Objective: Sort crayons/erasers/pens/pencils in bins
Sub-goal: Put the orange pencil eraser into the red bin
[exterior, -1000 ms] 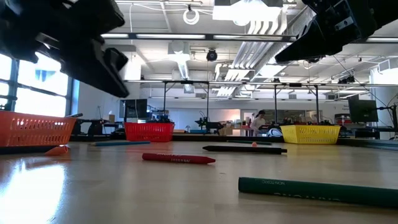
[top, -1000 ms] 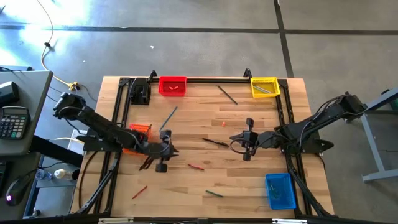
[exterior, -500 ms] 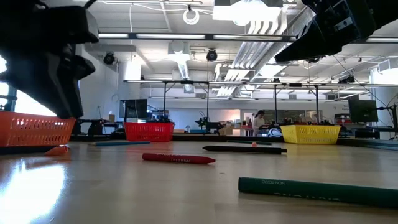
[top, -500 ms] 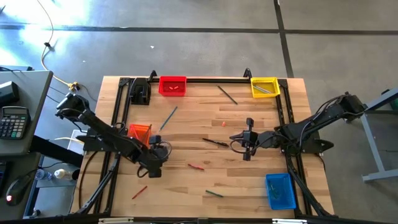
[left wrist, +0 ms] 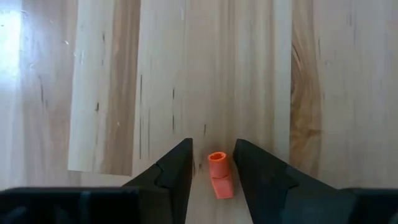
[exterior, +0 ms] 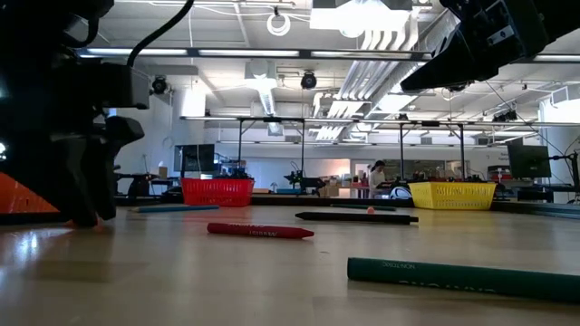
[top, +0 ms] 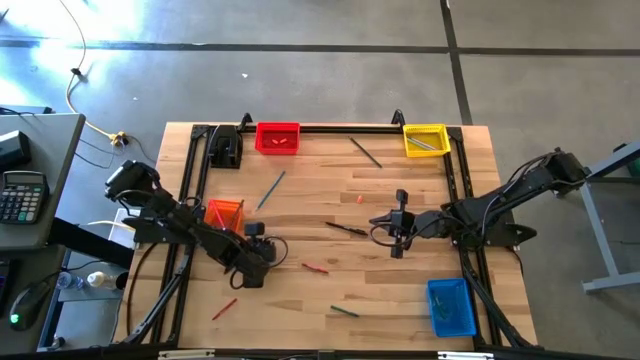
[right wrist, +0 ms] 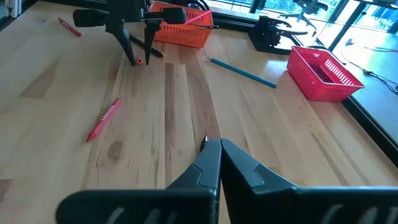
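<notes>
Left wrist view: my left gripper points down, fingers apart, an orange eraser lying on the table between them.

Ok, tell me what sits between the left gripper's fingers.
A small orange eraser lies on the table in the gap of the open left gripper, apart from both fingers. The left wrist view shows it.
</notes>
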You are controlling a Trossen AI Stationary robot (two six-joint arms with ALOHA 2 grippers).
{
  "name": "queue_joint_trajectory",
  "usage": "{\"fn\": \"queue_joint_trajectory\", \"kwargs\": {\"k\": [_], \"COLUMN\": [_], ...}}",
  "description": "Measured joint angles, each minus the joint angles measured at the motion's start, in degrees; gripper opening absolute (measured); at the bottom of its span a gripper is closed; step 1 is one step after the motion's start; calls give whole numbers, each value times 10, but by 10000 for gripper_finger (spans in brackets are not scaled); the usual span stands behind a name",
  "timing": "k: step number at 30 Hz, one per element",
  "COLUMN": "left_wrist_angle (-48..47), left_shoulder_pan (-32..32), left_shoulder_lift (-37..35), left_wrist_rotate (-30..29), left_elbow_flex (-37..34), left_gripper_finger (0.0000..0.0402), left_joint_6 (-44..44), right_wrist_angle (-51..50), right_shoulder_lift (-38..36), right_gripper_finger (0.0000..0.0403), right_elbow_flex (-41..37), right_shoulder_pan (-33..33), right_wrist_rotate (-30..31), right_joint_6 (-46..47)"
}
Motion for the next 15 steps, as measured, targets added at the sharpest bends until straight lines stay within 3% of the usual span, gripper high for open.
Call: {"fn": "queue_joint_trajectory", "kwargs": {"k": [10, 15], "left_wrist_angle": [-49, -70], "left_shoulder_pan": [4, 45], "left_shoulder_lift": [3, -7], "left_wrist_rotate": [24, -8], "left_elbow_flex": [25, 52], "left_gripper_finger": [10, 7], "left_joint_6": [28, 55], "right_wrist_angle": [0, 0], "right_shoulder_lift": [0, 0], "right_gripper_finger": [0, 0], "right_elbow_flex": [0, 0], "right_shoulder_pan": [0, 0], "right_wrist_rotate": [0, 0], "right_joint_6": [0, 0]}}
